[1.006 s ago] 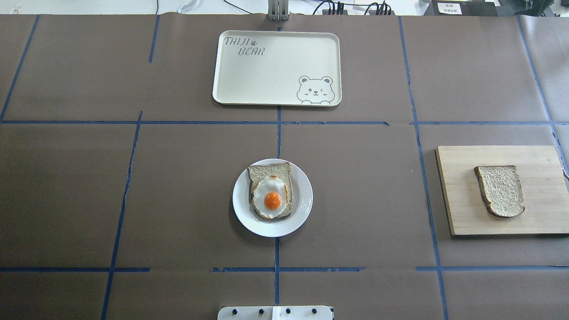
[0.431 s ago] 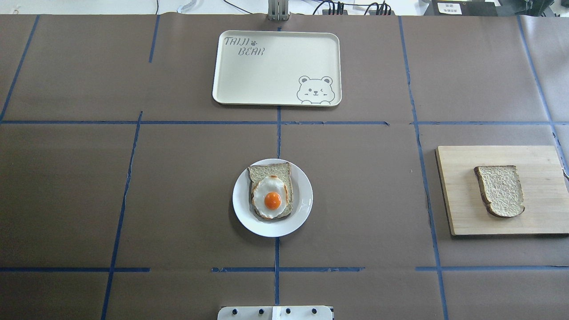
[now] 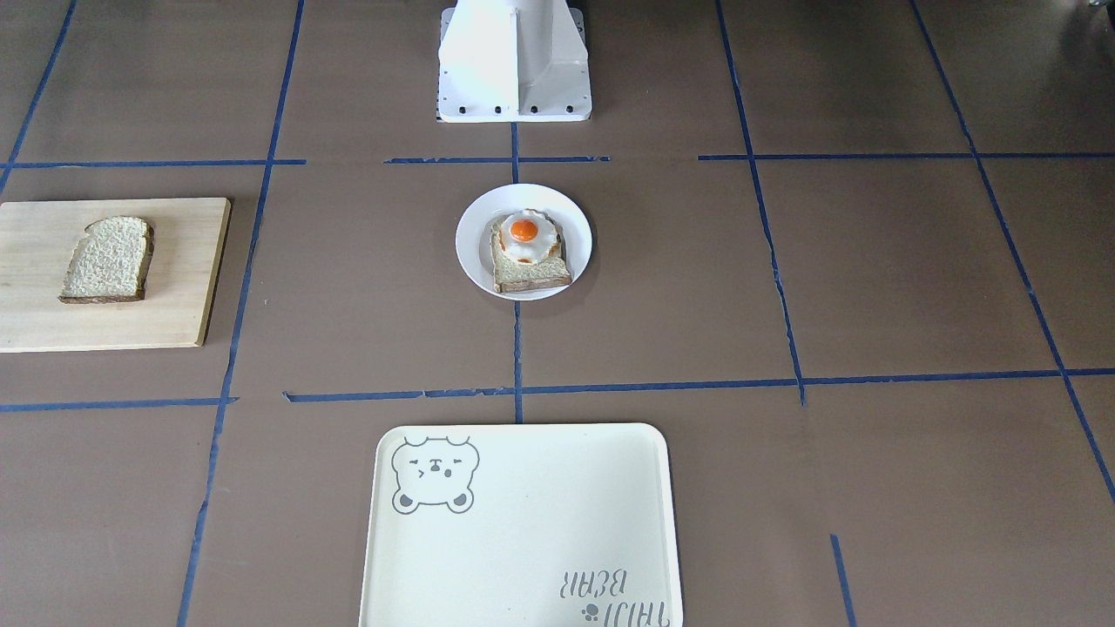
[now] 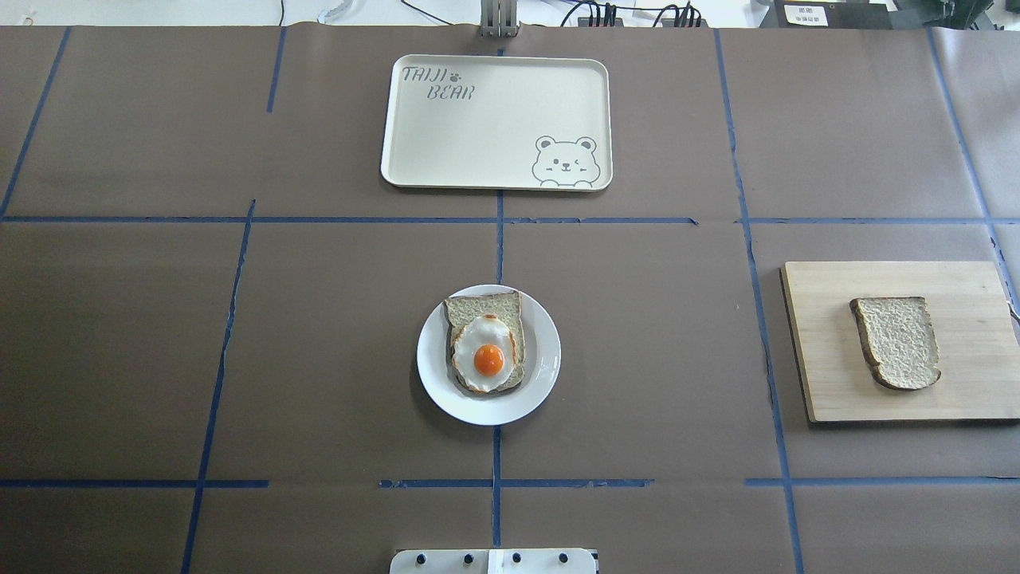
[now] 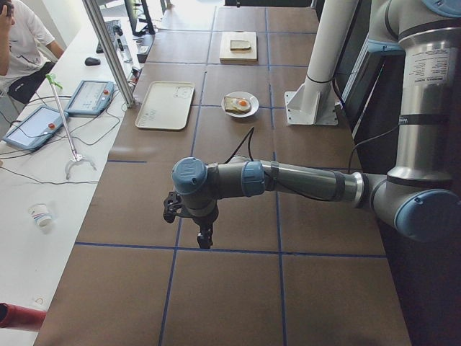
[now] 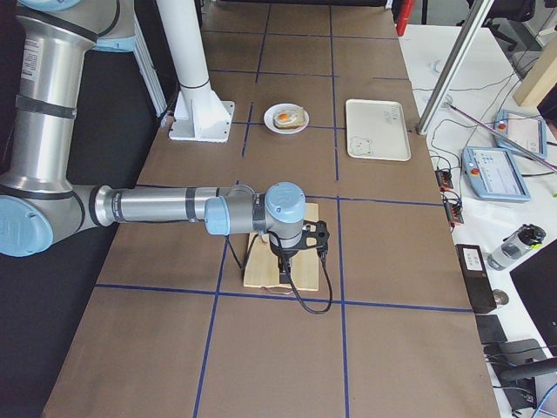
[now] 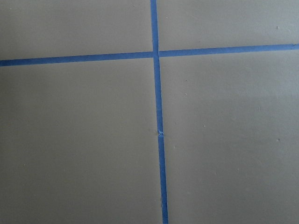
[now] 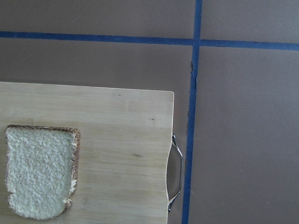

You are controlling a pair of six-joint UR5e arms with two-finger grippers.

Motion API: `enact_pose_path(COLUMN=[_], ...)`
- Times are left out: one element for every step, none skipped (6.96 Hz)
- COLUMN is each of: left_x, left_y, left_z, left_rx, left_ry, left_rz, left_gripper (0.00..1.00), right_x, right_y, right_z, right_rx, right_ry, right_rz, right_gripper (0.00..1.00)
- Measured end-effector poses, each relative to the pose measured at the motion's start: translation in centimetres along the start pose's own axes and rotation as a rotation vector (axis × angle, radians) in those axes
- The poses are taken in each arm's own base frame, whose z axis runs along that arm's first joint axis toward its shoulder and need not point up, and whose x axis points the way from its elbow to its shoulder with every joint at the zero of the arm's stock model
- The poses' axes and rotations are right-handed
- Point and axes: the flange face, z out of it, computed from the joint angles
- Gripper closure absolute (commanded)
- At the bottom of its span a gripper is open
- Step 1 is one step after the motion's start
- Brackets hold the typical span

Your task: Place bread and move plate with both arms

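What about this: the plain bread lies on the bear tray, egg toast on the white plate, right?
No. The overhead view shows the plain bread on the wooden board, not the bear tray. The egg toast is on the white plate.

The cream tray (image 4: 496, 122) reads "TAIJI BEAR" beside a bear drawing.

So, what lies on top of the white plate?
On the plate lies a toast slice, and a fried egg sits on it. The egg covers most of the toast, so that part and the plate's middle beneath cannot be seen.
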Motion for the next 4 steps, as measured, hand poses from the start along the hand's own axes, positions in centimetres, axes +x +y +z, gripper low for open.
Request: enact_pose_path(left_x=[0.1, 0.3, 0.4, 0.5], left_y=[0.0, 0.0, 0.0, 0.0], left_z=[-0.1, -0.3, -0.4, -0.5], left_rx=[0.003, 0.006, 0.008, 0.010], left_ry=[0.000, -0.001, -0.001, -0.001], left_rz=[0.003, 0.005, 0.007, 0.008], left_gripper=[0.00, 0.00, 0.00, 0.00], right_x=[-0.8, -1.3, -2.3, -3.7], right_y=[-0.2, -0.2, -0.3, -0.4], right_z=[0.7, 1.3, 2.5, 3.9], right_rx=[-0.005, -0.016, -0.036, -0.055], right_ry=[-0.012, -0.017, -0.022, -0.034], right_rz=[-0.024, -0.020, -0.003, 0.002], right_gripper=[0.00, 0.01, 0.01, 0.01])
